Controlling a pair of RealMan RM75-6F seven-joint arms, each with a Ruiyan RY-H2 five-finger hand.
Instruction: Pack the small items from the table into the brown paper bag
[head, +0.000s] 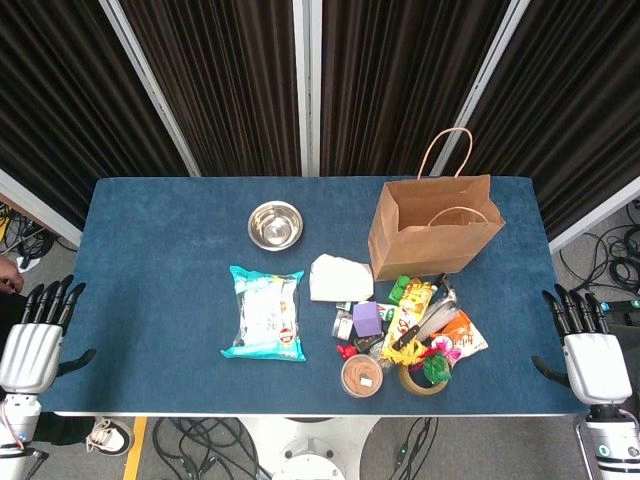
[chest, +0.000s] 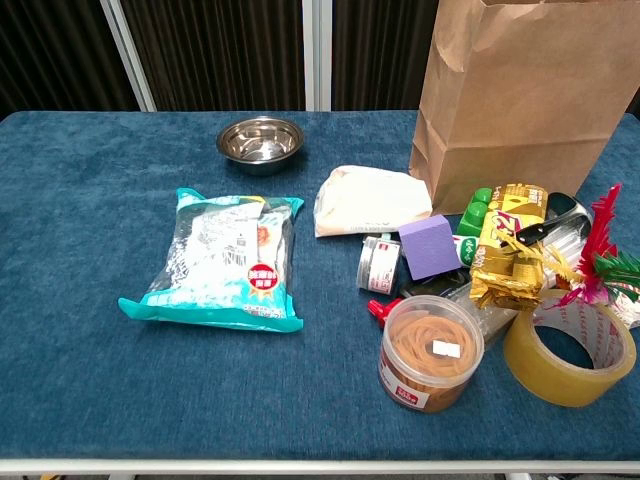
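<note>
The brown paper bag (head: 435, 230) (chest: 525, 100) stands upright and open at the table's back right. In front of it lies a heap of small items: a purple block (head: 367, 319) (chest: 432, 246), a tub of rubber bands (head: 361, 376) (chest: 431, 351), a tape roll (head: 423, 377) (chest: 568, 346), a yellow snack packet (head: 410, 305) (chest: 512, 245), a white pouch (head: 340, 278) (chest: 370, 200) and a small tin (chest: 379, 264). My left hand (head: 35, 338) hangs off the table's left edge, fingers apart, holding nothing. My right hand (head: 588, 350) sits off the right edge, likewise empty with fingers spread.
A teal snack bag (head: 266, 313) (chest: 225, 260) lies left of the heap. A steel bowl (head: 275, 225) (chest: 260, 142) sits at the back middle. The blue table (head: 150, 260) has bare cloth on its left half. Cables lie on the floor.
</note>
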